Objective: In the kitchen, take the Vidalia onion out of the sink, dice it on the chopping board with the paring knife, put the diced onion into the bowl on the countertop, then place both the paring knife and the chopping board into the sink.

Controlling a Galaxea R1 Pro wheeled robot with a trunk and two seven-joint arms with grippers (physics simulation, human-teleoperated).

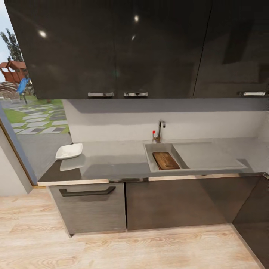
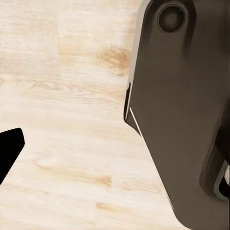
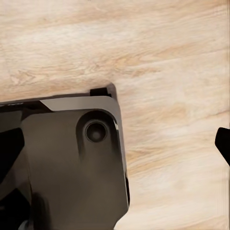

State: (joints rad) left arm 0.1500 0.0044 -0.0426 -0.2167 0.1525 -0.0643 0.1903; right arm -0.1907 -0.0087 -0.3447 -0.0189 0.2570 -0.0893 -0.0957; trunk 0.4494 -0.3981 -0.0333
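At the tabletop's far left end, near the window, sits the white bowl (image 1: 69, 151), close to the back-left corner of the grey countertop (image 1: 112, 158). Bare grey surface runs between it and the sink (image 1: 148, 154), well apart from the bowl. Chopping board (image 1: 165, 160) is lying inside the basin, long axis running front to back, slightly skewed, and covers most of the basin floor. Chrome tap (image 1: 160, 130) with the red dot stands at the back edge of the basin; flat drainboard (image 1: 209, 155) continues right. Can't make out an onion or the paring knife at this resolution; the board may be hiding whatever else is in the basin.

Both wrist views look down at the light wood floor (image 2: 62, 96) beside dark robot body panels (image 3: 72, 163). A dark tip shows at the edge of each wrist view, so whether either hand is spread or pressed together: cannot tell.

Judgement: sink sits slightly right of centre ahead, across open floor, so the right arm looks the nearer one once the base closes in.
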